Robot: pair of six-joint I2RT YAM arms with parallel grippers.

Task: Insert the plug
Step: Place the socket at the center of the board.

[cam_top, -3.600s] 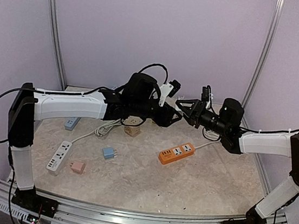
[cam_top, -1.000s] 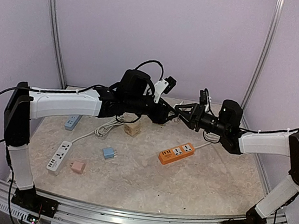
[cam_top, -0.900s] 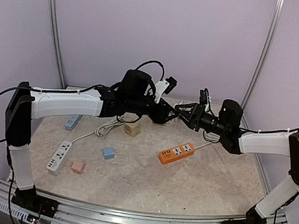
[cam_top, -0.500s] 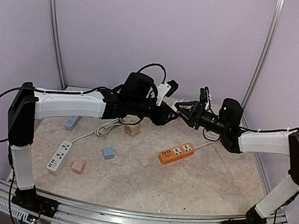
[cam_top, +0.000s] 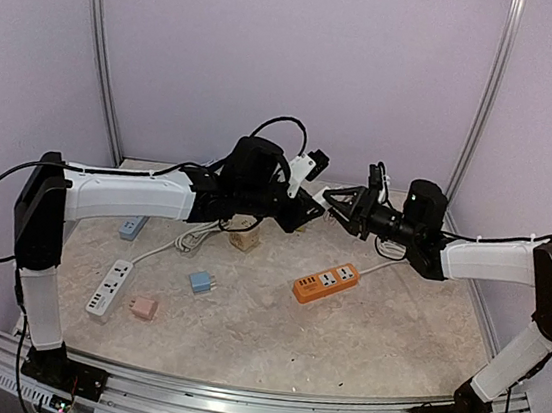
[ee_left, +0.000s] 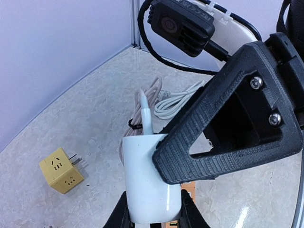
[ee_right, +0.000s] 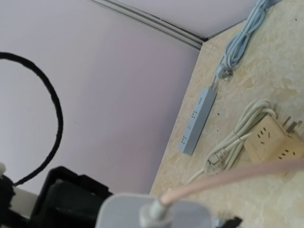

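Note:
A white plug (cam_top: 323,204) with a pale pink cable hangs in mid-air above the back of the table, between my two grippers. My left gripper (cam_top: 305,213) is shut on it: in the left wrist view its fingers press both sides of the plug (ee_left: 149,180) at the bottom edge. My right gripper (cam_top: 336,206) reaches in from the right, and one black ribbed finger (ee_left: 228,137) lies against the plug's upper right side. The right wrist view shows the plug (ee_right: 156,211) blurred and very close, its cable (ee_right: 228,178) trailing right. No socket is at the plug.
An orange power strip (cam_top: 326,282) lies right of centre. At the left lie a white power strip (cam_top: 109,288) and a blue-grey strip (cam_top: 133,226). A blue adapter (cam_top: 201,282), a pink adapter (cam_top: 144,307), a yellow cube socket (cam_top: 243,240) and a coiled white cable (cam_top: 192,237) lie between.
My left gripper has closed its jaws onto the white plug held out by the right gripper. Both grippers stay together over the back of the table.

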